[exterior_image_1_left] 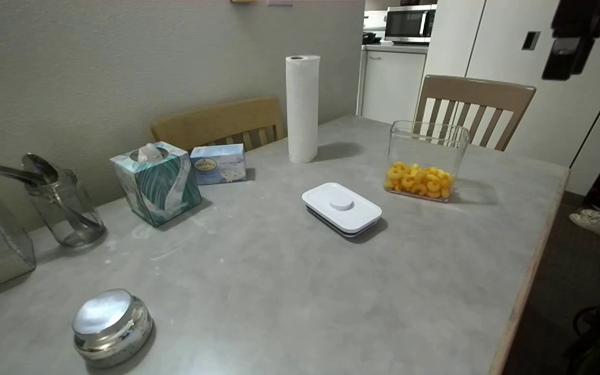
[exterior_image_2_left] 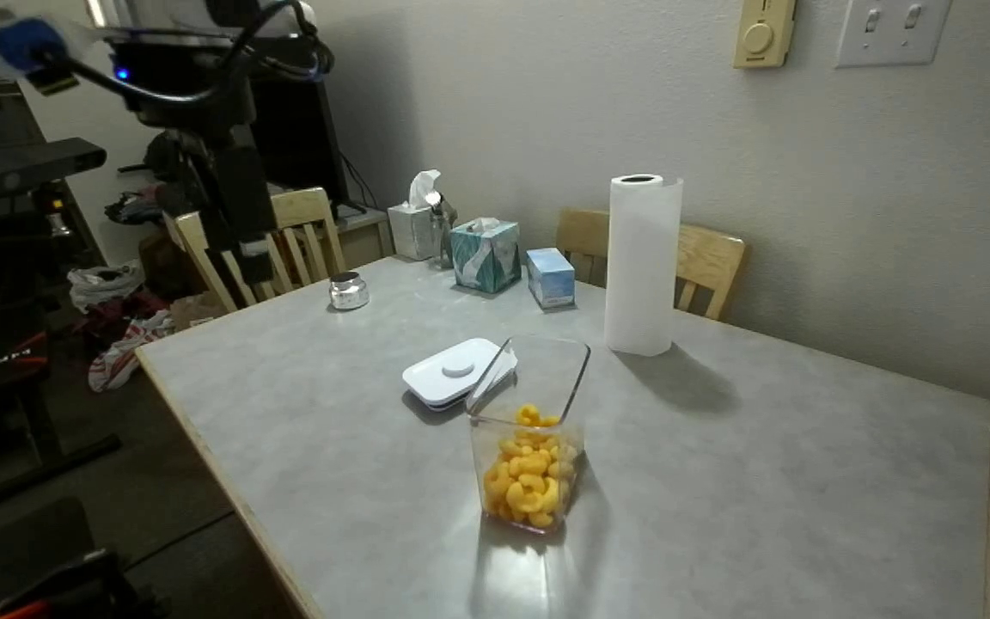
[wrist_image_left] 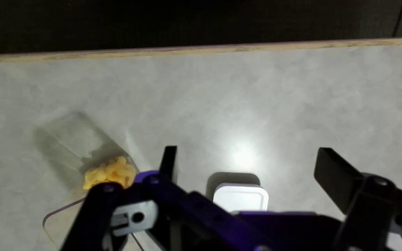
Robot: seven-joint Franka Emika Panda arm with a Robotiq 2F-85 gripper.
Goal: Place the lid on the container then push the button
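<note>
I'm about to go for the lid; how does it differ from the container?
The lid is opaque white; the container is clear. The lid is low; the container stands tall. The lid carries a raised button; the container holds yellow pieces. Both rest on the table.

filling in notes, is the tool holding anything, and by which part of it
Nothing is held; the tool is open and empty, and the white lid rests on the table.

Dark tool in midair, tip downward below the arm, its two fingers wide apart
</note>
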